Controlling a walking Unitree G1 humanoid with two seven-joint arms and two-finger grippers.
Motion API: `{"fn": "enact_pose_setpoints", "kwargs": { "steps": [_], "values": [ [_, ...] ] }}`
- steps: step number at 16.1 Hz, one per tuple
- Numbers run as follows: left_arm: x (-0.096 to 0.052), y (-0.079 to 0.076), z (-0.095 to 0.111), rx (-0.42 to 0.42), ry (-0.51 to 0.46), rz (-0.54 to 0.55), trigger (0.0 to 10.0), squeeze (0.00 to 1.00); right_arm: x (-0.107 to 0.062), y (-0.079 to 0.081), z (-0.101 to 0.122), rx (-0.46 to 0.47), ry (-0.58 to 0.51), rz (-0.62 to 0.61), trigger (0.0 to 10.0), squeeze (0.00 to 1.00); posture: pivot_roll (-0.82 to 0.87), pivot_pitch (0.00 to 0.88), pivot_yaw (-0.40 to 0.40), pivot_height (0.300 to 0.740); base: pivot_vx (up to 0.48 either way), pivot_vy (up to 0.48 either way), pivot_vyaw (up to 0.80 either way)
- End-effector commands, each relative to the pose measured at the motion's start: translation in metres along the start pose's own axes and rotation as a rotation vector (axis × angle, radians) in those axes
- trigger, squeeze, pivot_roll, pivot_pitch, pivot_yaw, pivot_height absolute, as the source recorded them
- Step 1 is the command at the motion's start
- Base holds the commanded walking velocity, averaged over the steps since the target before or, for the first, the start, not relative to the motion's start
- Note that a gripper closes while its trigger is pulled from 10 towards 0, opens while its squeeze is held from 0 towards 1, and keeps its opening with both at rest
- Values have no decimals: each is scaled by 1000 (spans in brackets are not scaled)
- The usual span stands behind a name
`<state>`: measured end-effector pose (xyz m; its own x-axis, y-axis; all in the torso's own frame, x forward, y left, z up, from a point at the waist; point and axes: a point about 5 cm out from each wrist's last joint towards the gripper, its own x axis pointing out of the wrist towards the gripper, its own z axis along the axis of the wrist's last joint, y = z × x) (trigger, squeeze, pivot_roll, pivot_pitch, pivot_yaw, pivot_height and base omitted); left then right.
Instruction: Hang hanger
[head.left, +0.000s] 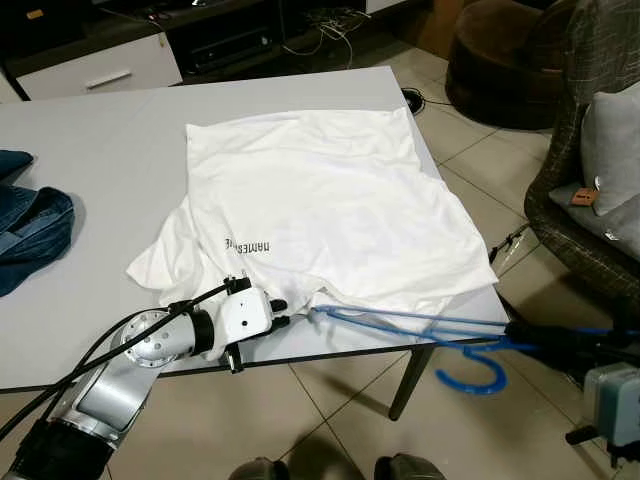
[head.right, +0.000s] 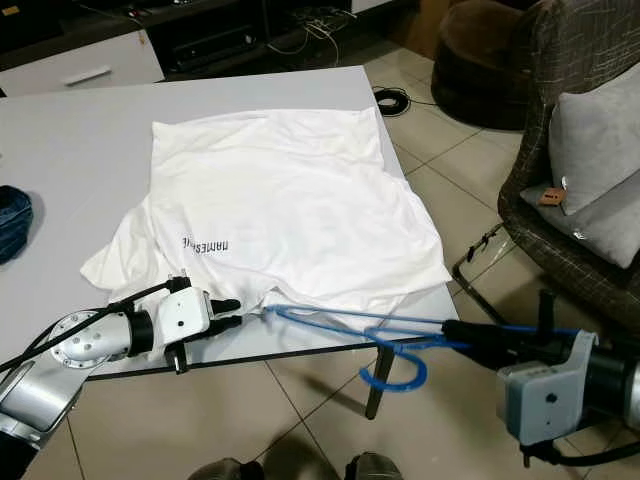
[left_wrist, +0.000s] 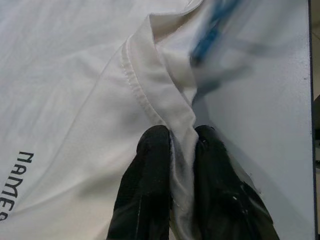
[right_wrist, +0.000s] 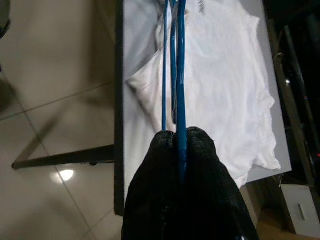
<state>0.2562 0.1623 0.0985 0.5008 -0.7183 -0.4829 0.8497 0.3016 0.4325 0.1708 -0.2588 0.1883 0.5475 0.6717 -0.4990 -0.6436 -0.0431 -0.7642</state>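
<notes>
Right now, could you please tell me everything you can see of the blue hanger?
The blue hanger looks like thin plastic or coated wire. It lies nearly level at the table's near edge, its hook hanging past the edge over the floor. Its far end reaches the white T-shirt's collar. The right end effector is shut on it.

Left arm, lower left of frame: silver jointed shell, black cables along it, white wrist block, black fingers. Right arm, lower right: grey wrist box, black fingers. Dark feet at bottom edge.
</notes>
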Motion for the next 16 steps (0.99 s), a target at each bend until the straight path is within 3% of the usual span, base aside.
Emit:
{"fn": "enact_pose_setpoints", "kwargs": {
  "steps": [1, 5, 8, 12, 13, 14, 16],
  "values": [
    [-1, 0, -3, 4, 17, -10, 10000, 0, 2, 0, 1, -21, -5, -2, 10000, 0, -190, 102, 91, 740, 0, 0, 0],
    [-3, -1, -3, 7, 17, -7, 10000, 0, 7, -6, -5, -57, 26, -38, 10000, 0, -184, 103, 87, 740, 0, 0, 0],
    [-7, -2, -7, 10, 31, -10, 10000, 0, 0, -10, -5, -32, 23, -48, 10000, 0, -182, 100, 83, 740, 0, 0, 0],
    [-8, -2, -10, 29, 50, -19, 10000, 0, 0, 9, 6, 55, -22, 68, 10000, 0, -187, 101, 88, 740, 0, 0, 0],
    [-6, 0, -8, 35, 44, -20, 10000, 0, 4, 24, 17, 87, -76, 110, 10000, 0, -196, 103, 90, 740, 0, 0, 0],
    [-5, 1, -7, 37, 42, -21, 10000, 0, 6, 30, 22, 99, -100, 117, 10000, 0, -196, 103, 90, 740, 0, 0, 0],
    [-3, 0, -6, 41, 34, -29, 10000, 0, 7, 30, 30, 130, -135, 90, 10000, 0, -207, 107, 94, 740, 0, 0, 0]
  ]
}}
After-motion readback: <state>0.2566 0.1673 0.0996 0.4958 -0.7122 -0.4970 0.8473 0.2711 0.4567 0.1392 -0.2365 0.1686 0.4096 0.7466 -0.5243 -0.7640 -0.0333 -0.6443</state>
